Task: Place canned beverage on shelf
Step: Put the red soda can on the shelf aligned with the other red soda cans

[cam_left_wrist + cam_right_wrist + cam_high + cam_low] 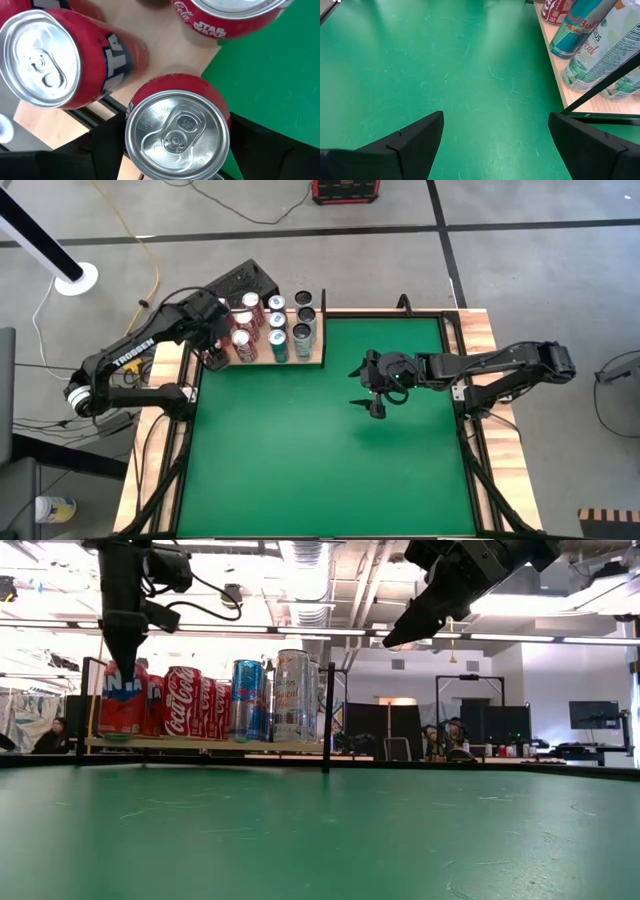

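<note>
The pale-wood shelf [312, 358] lies at the table's far left and carries several upright cans: red cola cans [185, 700], a blue can [247, 700] and tall pale cans [292, 695]. My left gripper [213, 350] stands over the shelf's near left corner, shut on a red can [177, 132], which also shows in the low view [122, 700]. My right gripper [366, 387] is open and empty, above the green tabletop right of the shelf. My left gripper pinches the red can between its two fingers [100, 150], on opposite sides of the wall just below the top rim [134, 107]. The fingers come from above, pointing down. The can is upright, its base at the shelf board's level at the shelf's left end.
Another red can [40, 55] stands close beside the held one. A thin black post [328, 715] rises at the shelf's right end. The green tabletop [330, 460] lies right of and nearer than the shelf. Wooden strips [480, 340] line the table's sides.
</note>
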{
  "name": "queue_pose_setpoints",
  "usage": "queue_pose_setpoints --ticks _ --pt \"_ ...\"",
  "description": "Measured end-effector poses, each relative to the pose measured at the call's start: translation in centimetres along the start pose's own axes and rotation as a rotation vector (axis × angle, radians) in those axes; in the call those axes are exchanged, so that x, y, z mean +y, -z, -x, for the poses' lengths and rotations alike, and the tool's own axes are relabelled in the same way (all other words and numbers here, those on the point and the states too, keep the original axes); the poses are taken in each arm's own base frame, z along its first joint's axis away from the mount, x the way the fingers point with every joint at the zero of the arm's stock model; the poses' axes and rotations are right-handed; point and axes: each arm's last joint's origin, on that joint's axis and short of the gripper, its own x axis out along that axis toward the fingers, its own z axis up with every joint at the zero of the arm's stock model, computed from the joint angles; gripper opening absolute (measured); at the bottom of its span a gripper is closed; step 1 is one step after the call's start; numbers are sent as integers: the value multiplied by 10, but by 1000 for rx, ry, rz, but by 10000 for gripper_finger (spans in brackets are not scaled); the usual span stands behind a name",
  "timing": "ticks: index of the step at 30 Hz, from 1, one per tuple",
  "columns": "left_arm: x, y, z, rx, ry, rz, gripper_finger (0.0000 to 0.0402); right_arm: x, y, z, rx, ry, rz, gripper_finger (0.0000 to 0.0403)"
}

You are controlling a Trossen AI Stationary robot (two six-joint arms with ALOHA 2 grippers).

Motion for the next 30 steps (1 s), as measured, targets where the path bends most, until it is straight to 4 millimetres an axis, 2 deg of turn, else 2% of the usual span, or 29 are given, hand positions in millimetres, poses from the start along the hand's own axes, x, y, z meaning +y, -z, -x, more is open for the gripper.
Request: queue_pose_setpoints --ticks 30 --pt "2 -2 -1 -5 -57 -18 284 0 0 0 3 0 -6 383"
